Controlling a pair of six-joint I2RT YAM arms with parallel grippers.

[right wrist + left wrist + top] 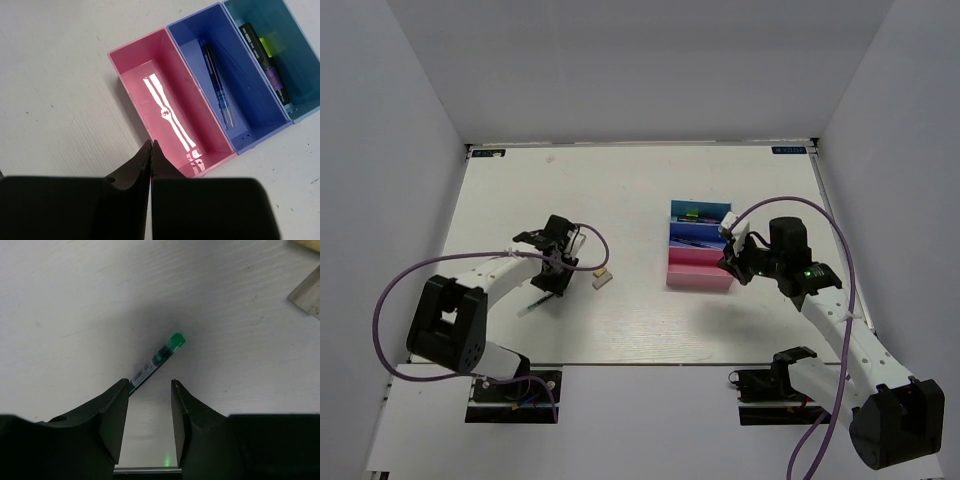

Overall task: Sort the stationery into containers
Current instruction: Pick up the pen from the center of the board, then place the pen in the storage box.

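I am finding no writing that I can truly read. The green-capped pen [155,361] is showing a white label with barcode-like marks, too blurred to make out, and the black marker [255,45] is carrying pale print too small to tell. The far-left sticker [488,153] and far-right sticker [790,150] on the surface [620,200] are showing only faint, unreadable marks.

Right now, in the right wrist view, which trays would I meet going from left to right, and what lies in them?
Pink tray → blue tray, holding a blue pen → cyan tray, holding a purple-and-black marker and a yellow highlighter.
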